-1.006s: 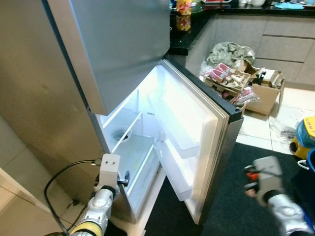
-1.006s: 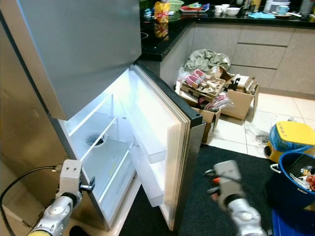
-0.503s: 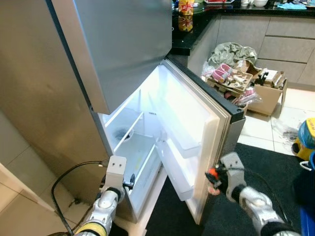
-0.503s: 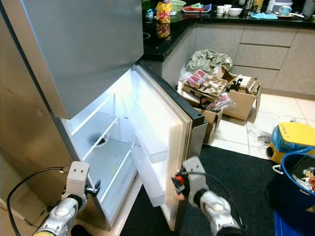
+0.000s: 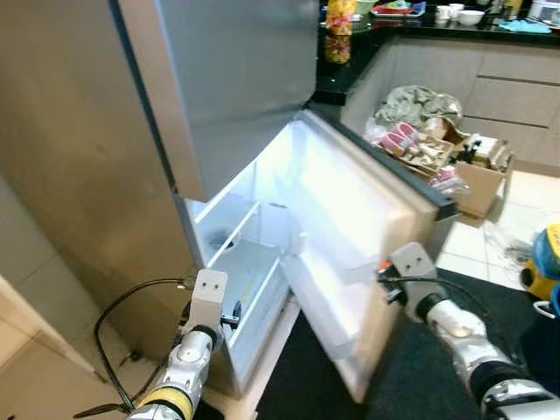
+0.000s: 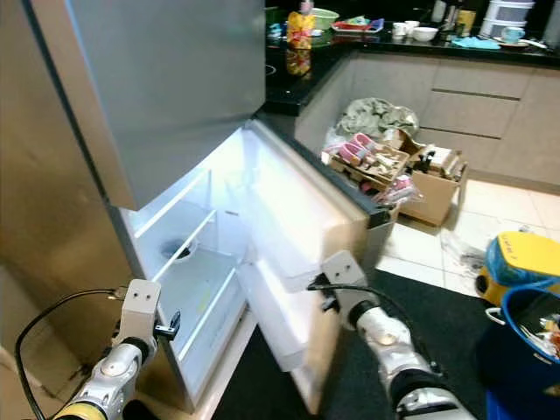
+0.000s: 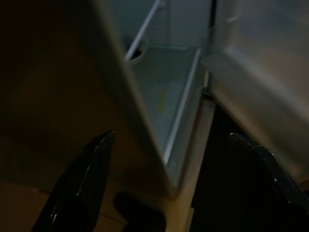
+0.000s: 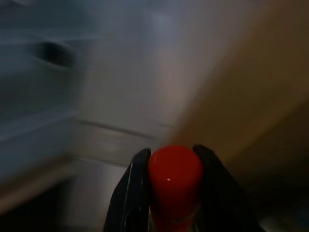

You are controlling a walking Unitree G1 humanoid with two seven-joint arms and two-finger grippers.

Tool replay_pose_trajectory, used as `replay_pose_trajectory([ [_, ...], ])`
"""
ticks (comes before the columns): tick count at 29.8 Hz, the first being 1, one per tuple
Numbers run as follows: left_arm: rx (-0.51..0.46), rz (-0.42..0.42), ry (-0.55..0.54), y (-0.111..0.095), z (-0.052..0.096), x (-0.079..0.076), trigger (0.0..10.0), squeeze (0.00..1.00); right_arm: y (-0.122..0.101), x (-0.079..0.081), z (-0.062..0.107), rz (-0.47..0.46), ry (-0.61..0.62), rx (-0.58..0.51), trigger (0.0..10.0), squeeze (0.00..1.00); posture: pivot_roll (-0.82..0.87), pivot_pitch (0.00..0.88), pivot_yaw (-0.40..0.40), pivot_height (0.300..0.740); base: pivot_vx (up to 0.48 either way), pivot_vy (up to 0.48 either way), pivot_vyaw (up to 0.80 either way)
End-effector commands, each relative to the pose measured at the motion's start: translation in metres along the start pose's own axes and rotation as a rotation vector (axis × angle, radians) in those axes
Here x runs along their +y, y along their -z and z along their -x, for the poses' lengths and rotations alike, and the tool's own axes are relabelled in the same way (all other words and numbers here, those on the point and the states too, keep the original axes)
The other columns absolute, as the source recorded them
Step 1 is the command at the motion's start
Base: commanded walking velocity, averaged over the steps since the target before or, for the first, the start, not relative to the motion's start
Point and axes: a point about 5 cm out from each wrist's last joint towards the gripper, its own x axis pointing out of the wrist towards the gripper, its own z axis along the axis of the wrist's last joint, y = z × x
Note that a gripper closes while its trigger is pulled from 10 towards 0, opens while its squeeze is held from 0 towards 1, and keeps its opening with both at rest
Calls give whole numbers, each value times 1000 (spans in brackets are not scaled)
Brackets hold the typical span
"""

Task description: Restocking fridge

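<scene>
From the head, one fridge (image 5: 219, 131) stands with its lower door (image 5: 367, 219) open, the right gripper (image 5: 385, 284) at that door's edge; the left gripper (image 7: 169, 193) hangs released by the one drawer (image 7: 166, 92); the right wrist shows two fingers (image 8: 133, 193) clenched on one red object (image 8: 174, 181).

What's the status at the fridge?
Right pincer shut on a red-topped item, at the open fridge door. Left pincer open, low by the lit compartment. Nothing blocking.
</scene>
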Motion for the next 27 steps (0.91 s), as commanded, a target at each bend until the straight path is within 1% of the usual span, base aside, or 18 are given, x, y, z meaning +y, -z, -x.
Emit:
replay_pose_trajectory([
  [1, 18, 8, -4, 8, 3, -2, 10000, 0, 1, -22, 1, -23, 139, 26, 10000, 0, -34, 0, -45, 740, 0, 0, 0],
  [2, 22, 13, -7, 10, 4, -2, 10000, 0, 10, -37, 6, -31, 223, 65, 10000, 0, -36, 0, -46, 740, 0, 0, 0],
  [3, 22, 13, -7, 10, 4, -2, 10000, 0, 10, -37, 6, -31, 223, 65, 10000, 0, -36, 0, -46, 740, 0, 0, 0],
  [4, 28, 16, -11, 13, 5, -1, 10000, 0, 18, -44, 11, -42, 262, 86, 10000, 0, -39, 0, -46, 740, 0, 0, 0],
  [5, 28, 16, -11, 13, 5, -1, 10000, 0, 18, -44, 11, -42, 262, 86, 10000, 0, -39, 0, -46, 740, 0, 0, 0],
  [7, 33, 25, -13, 18, 8, 0, 10000, 0, 34, -41, 19, -31, 259, 109, 10000, 0, -51, 0, -37, 740, 0, 0, 0],
  [10, 37, 36, 0, 22, 10, 0, 10000, 0, 54, -13, 27, -115, 184, 123, 10000, 0, -55, 0, -28, 740, 0, 0, 0],
  [12, 37, 36, 0, 22, 10, 0, 10000, 0, 54, -13, 27, -115, 184, 123, 10000, 0, -55, 0, -28, 740, 0, 0, 0],
  [13, 40, 37, 2, 22, 10, 0, 10000, 0, 57, -8, 28, -128, 177, 125, 10000, 0, -55, 0, -28, 740, 0, 0, 0],
  [14, 45, 36, 8, 24, 11, -1, 10000, 0, 64, 11, 31, -169, 125, 140, 10000, 0, -62, 0, -14, 740, 0, 0, 0],
  [15, 45, 36, 8, 24, 11, -1, 10000, 0, 64, 11, 31, -169, 125, 140, 10000, 0, -62, 0, -14, 740, 0, 0, 0],
  [17, 74, 14, 25, 28, 12, -5, 10000, 0, 76, 52, 40, -310, 31, 165, 10000, 0, -63, 0, 0, 740, 0, 0, 0],
  [18, 86, 7, 32, 31, 12, -8, 10000, 0, 79, 67, 44, -380, 12, 184, 10000, 0, -63, 0, 0, 740, 0, 0, 0],
  [19, 96, 10, 34, 33, 13, -10, 10000, 0, 81, 76, 46, -415, 13, 199, 10000, 0, -65, 0, 7, 740, 0, 0, 0],
  [20, 96, 10, 34, 33, 13, -10, 10000, 0, 81, 76, 46, -415, 13, 199, 10000, 0, -65, 0, 7, 740, 0, 0, 0],
  [23, 116, 13, 30, 37, 14, -12, 10000, 0, 84, 89, 50, -418, 11, 217, 10000, 0, -78, 0, 23, 740, 0, 0, 0],
  [24, 118, 7, 42, 37, 14, -17, 10000, 0, 87, 97, 54, -424, 6, 224, 10000, 0, -77, 0, 24, 740, 0, 0, 0],
  [27, 110, 7, 58, 36, 13, -22, 10000, 0, 89, 100, 57, -437, 6, 225, 10000, 0, -75, 0, 23, 740, 0, 0, 0],
])
